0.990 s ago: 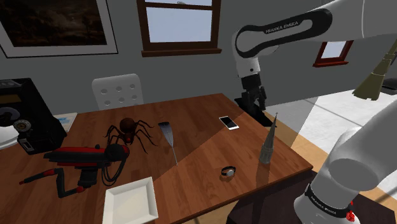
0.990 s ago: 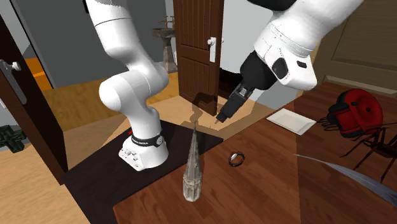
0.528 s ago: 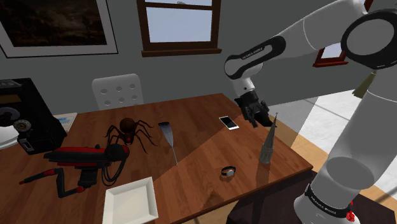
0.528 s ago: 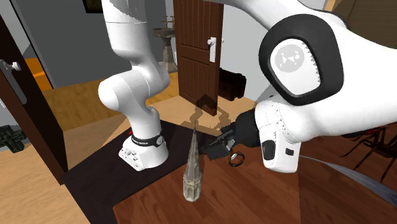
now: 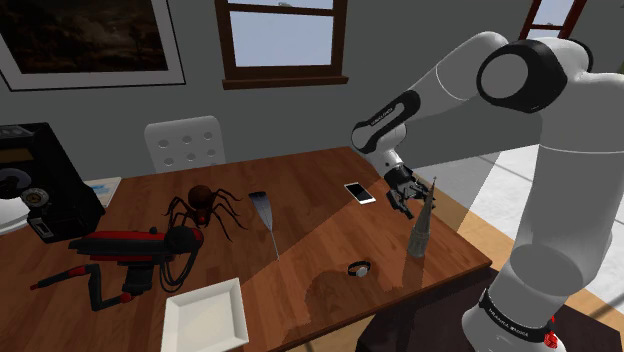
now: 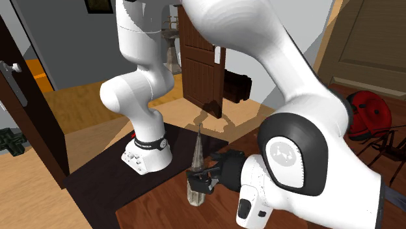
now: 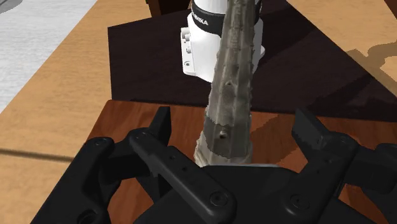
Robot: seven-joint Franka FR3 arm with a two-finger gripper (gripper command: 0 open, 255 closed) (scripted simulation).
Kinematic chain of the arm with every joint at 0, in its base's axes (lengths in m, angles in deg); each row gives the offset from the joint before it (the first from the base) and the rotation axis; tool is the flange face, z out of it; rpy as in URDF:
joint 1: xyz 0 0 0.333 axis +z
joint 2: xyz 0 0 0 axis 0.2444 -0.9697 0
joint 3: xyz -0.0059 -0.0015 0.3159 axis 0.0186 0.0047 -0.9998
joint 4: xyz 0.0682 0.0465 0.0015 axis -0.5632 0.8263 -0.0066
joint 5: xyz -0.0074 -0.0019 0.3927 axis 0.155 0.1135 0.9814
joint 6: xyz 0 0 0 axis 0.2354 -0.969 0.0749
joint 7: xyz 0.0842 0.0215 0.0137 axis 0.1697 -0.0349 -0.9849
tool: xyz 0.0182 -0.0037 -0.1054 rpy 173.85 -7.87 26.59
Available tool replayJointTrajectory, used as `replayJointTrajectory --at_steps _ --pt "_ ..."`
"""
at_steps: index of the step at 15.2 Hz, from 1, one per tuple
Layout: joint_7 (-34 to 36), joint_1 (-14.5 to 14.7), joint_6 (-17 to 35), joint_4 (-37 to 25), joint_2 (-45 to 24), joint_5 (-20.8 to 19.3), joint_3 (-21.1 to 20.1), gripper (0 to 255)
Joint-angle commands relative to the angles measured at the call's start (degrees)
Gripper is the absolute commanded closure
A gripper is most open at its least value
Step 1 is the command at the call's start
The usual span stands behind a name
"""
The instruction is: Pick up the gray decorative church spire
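Table of brown wood (image 5: 300, 250) is the biggest thing. The white robot arm (image 5: 560, 200) bends over it. Its black two-finger gripper (image 7: 233, 121) is spread wide, one finger on each side of the tall, thin, gray pointed church spire (image 7: 229, 76), not touching. The spire stands near the table edge by the stand. It looks hard, bumpy and tippy, so grab low down. Small letters on the arm say "FRANKA EMIKA".

The white arm (image 5: 440, 85) bends low, its black hand (image 7: 234, 124) with fingers (image 7: 160, 124) apart.
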Motion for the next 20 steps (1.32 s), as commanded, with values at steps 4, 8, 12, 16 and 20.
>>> replayJointTrajectory --at_steps 4,8,12,16,20 --pt "-0.2 -0.2 3.1 0.2 -3.1 0.1 0.0 0" --pt "-0.3 -0.2 3.5 0.1 -3.6 0.2 0.0 255" --pt "-0.3 -0.2 3.5 0.1 -3.7 0.2 0.0 255" --pt "-0.2 -0.2 3.5 0.3 -3.5 0.2 0.0 255" --pt "-0.1 -0.1 0.8 -0.1 -1.2 0.0 0.1 255"
